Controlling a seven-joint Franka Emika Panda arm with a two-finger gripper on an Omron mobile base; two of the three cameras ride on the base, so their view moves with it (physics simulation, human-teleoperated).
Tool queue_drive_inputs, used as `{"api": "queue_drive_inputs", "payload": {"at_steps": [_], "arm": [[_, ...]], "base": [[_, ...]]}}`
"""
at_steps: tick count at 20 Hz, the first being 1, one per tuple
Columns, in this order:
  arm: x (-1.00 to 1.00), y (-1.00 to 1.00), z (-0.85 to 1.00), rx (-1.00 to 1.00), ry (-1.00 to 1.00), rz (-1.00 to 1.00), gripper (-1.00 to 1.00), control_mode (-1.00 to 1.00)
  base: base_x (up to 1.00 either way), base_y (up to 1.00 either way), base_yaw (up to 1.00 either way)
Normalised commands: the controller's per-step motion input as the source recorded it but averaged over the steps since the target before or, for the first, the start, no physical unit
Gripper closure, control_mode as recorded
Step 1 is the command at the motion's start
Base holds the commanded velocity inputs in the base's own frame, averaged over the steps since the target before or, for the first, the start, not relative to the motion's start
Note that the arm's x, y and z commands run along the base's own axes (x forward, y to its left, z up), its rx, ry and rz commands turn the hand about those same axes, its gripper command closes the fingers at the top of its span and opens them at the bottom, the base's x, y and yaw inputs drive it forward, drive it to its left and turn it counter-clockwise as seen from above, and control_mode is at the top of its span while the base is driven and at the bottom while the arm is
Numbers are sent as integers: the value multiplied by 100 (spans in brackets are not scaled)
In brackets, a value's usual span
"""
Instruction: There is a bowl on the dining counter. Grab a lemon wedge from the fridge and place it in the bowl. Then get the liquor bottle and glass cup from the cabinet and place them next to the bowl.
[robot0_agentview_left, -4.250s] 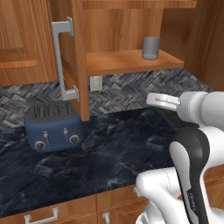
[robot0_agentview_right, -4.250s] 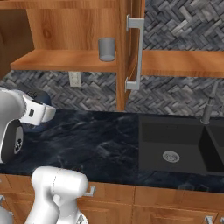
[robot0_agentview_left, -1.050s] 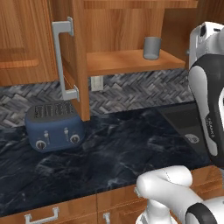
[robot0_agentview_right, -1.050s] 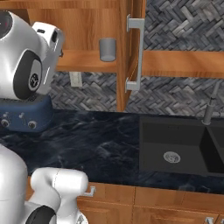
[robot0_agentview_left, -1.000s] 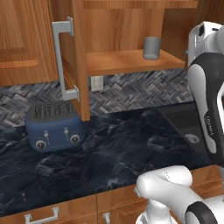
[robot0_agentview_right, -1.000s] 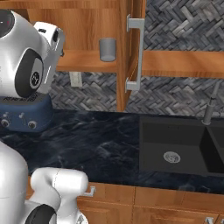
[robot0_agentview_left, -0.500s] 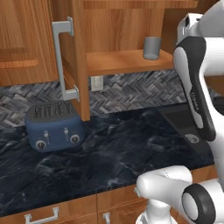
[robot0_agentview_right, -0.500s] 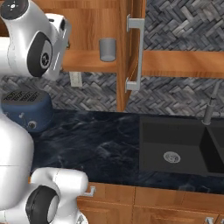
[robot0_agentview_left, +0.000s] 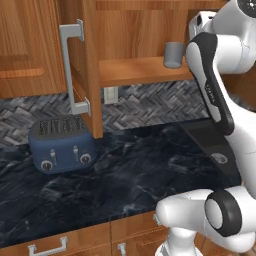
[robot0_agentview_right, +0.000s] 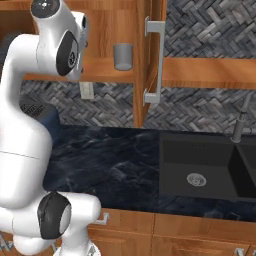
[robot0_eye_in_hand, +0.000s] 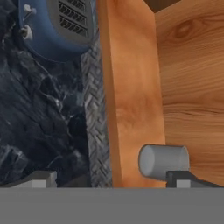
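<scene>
Small greyish translucent glass cup (robot0_agentview_left: 174, 54) stands upright on the lower wooden cabinet shelf (robot0_agentview_left: 140, 71), near its right end, between two open wooden cabinet doors (robot0_agentview_right: 148, 60). Below and left, the blue rounded toaster (robot0_agentview_left: 62, 144) sits on the dark marbled tabletop (robot0_agentview_left: 125, 180), against the grey herringbone backsplash (robot0_agentview_left: 150, 102). Black sink basin (robot0_agentview_right: 200, 171) lies right, set into the tabletop, faucet (robot0_agentview_right: 241, 121) behind it. Wall outlet (robot0_agentview_left: 111, 95) under the shelf. White robot arm (robot0_agentview_right: 30, 115) rises before the shelf, beside the cup.
</scene>
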Motion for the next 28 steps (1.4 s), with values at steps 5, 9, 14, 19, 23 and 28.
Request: {"api": "queue_drive_inputs", "payload": {"at_steps": [5, 9, 14, 19, 23, 28], "arm": [[65, 0, -1, 0, -1, 8, -100, -100], [59, -1, -1, 0, 0, 4, -100, -100], [40, -13, -1, 0, 0, 1, -100, -100], [34, -21, -1, 0, 0, 0, -100, -100], [29, -21, 0, 0, 0, 0, -100, -100], [29, -13, -6, 0, 0, 0, -100, -100]], "base": [[0, 0, 0], [0, 0, 0], [0, 0, 0], [0, 0, 0], [0, 0, 0], [0, 0, 0]]}}
